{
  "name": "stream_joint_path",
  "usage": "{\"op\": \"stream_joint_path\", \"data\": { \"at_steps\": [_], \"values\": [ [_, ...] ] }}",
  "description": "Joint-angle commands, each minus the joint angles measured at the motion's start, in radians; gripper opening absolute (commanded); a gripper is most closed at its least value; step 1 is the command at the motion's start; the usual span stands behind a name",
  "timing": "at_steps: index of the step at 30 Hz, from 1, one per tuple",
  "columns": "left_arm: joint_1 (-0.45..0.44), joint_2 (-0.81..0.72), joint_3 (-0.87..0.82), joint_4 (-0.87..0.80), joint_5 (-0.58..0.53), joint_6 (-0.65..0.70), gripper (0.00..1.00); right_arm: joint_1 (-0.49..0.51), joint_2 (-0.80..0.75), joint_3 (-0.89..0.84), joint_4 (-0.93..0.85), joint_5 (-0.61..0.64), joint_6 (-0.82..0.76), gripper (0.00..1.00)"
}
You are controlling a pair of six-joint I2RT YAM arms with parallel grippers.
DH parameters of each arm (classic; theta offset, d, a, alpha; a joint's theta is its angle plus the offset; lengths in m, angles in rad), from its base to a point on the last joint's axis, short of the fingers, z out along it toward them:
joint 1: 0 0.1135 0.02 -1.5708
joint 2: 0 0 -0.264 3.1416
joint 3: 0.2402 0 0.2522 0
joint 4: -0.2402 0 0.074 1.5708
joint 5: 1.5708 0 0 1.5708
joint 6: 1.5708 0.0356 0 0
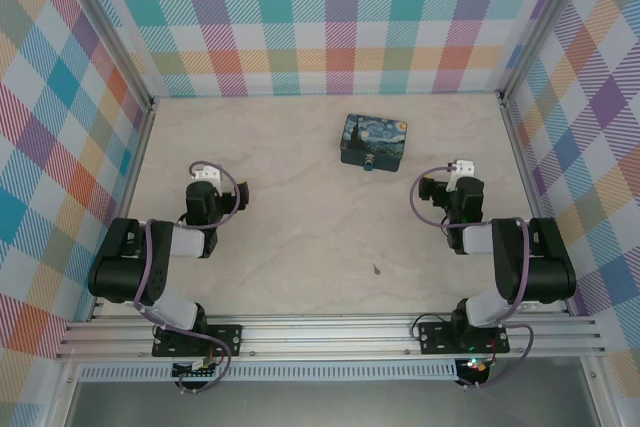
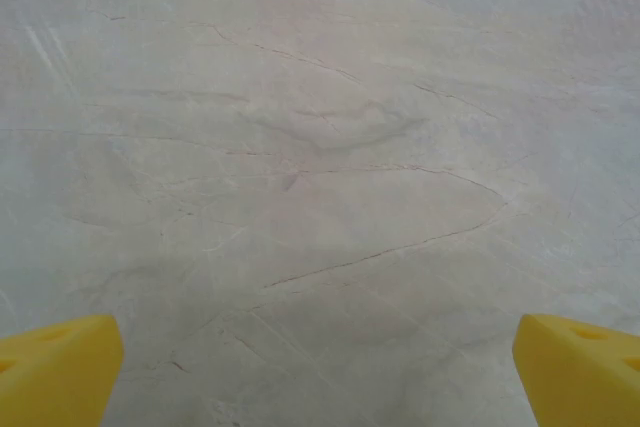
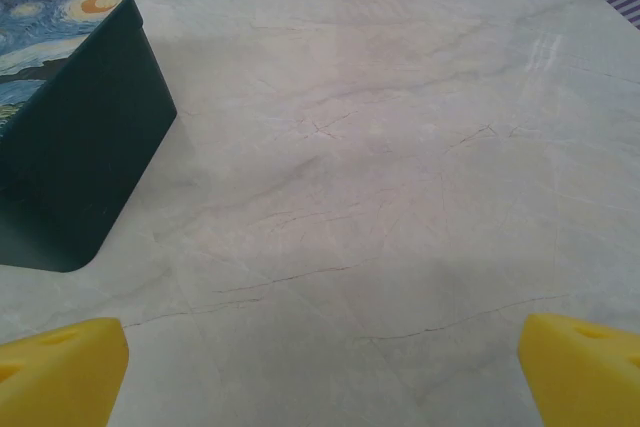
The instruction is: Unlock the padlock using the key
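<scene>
- Top view: both arms sit folded at the near edge of the table (image 1: 290,237). Their elbows push out toward the side walls and their forearms double back inward. The left hand (image 1: 205,185) and the right hand (image 1: 462,179) point away from the bases, well apart from each other, and neither holds anything. The padlock (image 1: 370,162) is at the near side of the painted box (image 1: 372,137), ahead and to the left of the right hand. The key (image 1: 376,270) lies alone on the table between the two arms, nearer the right one and well apart from the padlock.
- Left wrist view: the left hand's yellow fingertips (image 2: 55,372) sit at the bottom corners, spread wide, with bare marbled table between them.
- Right wrist view: the right hand's yellow fingertips (image 3: 60,372) are likewise spread wide with nothing between them. A corner of the painted box stands at the upper left, apart from them.
</scene>
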Motion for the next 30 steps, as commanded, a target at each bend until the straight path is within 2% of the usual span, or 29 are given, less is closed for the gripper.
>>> {"op": "stream_joint_path", "data": {
  "at_steps": [1,22,24,30],
  "values": [
    [0.009,0.003,0.02,0.009,0.017,0.011,1.0,0.005,-0.008,-0.003,0.046,0.01,0.011,1.0],
    [0.01,-0.002,0.017,0.01,-0.008,0.001,1.0,0.004,-0.008,-0.002,0.043,0.008,0.012,1.0],
    [0.011,-0.055,0.018,-0.031,-0.04,-0.014,1.0,0.005,-0.012,-0.006,0.051,0.014,0.016,1.0],
    [0.01,-0.382,0.043,-0.31,-0.086,-0.033,1.0,0.005,-0.048,-0.049,0.098,0.019,0.016,1.0]
  ]
}}
